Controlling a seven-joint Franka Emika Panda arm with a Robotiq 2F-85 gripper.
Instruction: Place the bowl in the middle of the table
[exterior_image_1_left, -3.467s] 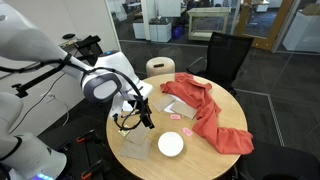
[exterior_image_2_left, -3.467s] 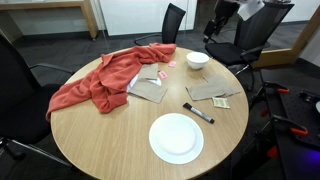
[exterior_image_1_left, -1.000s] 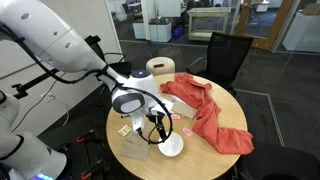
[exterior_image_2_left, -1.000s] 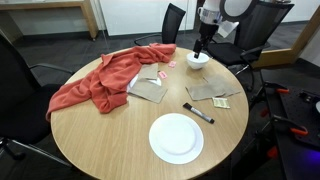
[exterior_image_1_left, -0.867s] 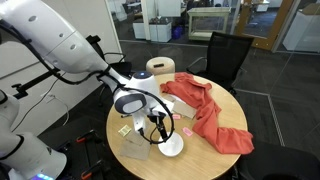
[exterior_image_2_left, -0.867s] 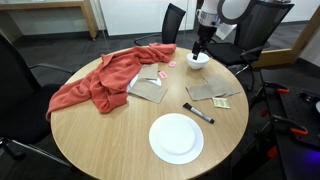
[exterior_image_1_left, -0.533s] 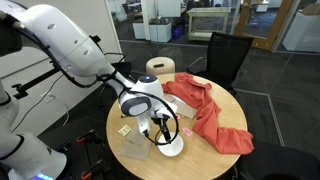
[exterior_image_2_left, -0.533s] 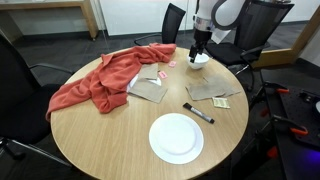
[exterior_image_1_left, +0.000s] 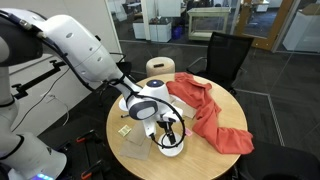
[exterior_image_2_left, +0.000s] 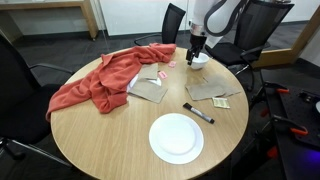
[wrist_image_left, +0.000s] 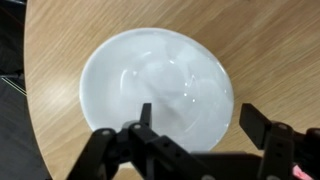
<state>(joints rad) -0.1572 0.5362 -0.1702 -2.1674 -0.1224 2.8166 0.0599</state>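
The small white bowl (exterior_image_1_left: 173, 148) sits near the edge of the round light-wood table (exterior_image_1_left: 215, 160); it also shows in an exterior view (exterior_image_2_left: 199, 62) and fills the wrist view (wrist_image_left: 155, 85). My gripper (exterior_image_1_left: 168, 133) (exterior_image_2_left: 196, 52) is right over the bowl. It is open (wrist_image_left: 200, 122): one finger hangs over the bowl's inside, the other outside the rim, so the fingers straddle the rim. I cannot tell whether they touch it.
A red cloth (exterior_image_2_left: 100, 80) lies across the table. A wider flat white plate (exterior_image_2_left: 176, 137), a black marker (exterior_image_2_left: 198, 113), a brown napkin (exterior_image_2_left: 213, 92) and a grey sheet (exterior_image_2_left: 150, 90) lie on the table (exterior_image_2_left: 90, 140). Black chairs (exterior_image_2_left: 174, 22) stand around it.
My arm has swung over from the table's side and come down onto the bowl. The bowl has not moved.
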